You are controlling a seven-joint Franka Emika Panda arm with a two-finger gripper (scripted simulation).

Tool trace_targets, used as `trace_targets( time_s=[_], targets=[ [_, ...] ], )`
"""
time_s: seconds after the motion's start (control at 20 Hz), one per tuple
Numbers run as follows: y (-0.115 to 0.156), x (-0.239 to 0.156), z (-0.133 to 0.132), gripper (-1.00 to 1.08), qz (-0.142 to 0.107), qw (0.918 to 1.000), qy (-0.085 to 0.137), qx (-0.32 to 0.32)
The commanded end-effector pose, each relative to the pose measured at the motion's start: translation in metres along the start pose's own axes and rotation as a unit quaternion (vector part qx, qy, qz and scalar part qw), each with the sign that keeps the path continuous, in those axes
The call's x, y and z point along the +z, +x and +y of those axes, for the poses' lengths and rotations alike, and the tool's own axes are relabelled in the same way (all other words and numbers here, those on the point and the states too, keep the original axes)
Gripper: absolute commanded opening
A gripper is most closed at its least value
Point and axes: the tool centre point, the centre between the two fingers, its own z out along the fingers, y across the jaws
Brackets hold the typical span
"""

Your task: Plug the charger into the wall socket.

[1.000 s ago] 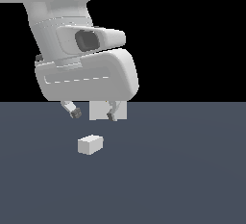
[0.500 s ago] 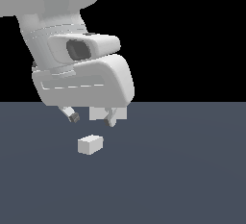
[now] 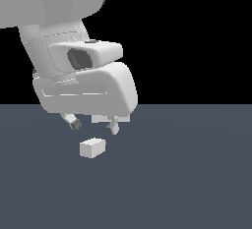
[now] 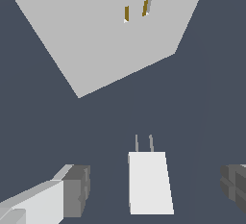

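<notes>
Wrist view shows the charger point(image 4: 150, 182) lying flat on the dark worktop point(image 4: 202, 107), between the 2 fingertips point(image 4: 77, 189) of the gripper point(image 4: 156, 187), with clear gaps on both sides. The jaws stand wide and hold nothing. In the exterior view the gripper point(image 3: 93, 125) hovers just above the charger point(image 3: 92, 147) without touching it.

So the task looks barely begun: nothing is grasped, nothing lifted, nothing plugged in. What is left, by my reading, is the descent, the closing on the block, the carry and the insertion.

The charger's long axis runs toward the wall socket point(image 4: 96, 35), and its 2 thin prongs point(image 4: 144, 143) stick out of the end that faces the plate. The socket's 2 slots point(image 4: 136, 11) sit well apart from the prongs, and the plate appears somewhat skewed relative to the charger's axis.
</notes>
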Motion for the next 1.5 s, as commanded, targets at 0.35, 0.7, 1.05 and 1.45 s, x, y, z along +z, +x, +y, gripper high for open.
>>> trace_targets(
  time_s=[0.35,0.7,1.05,1.45],
  targets=[
    [-0.018,0.032,0.001,1.0,-0.001,1.0,0.0,0.001],
    [-0.021,0.037,0.001,-1.0,-0.001,1.0,0.0,0.001],
    [-0.021,0.037,0.001,-1.0,-0.001,1.0,0.0,0.001],
    [-0.017,0.032,0.005,-1.0,-0.001,0.9999,0.005,-0.011]
  ],
)
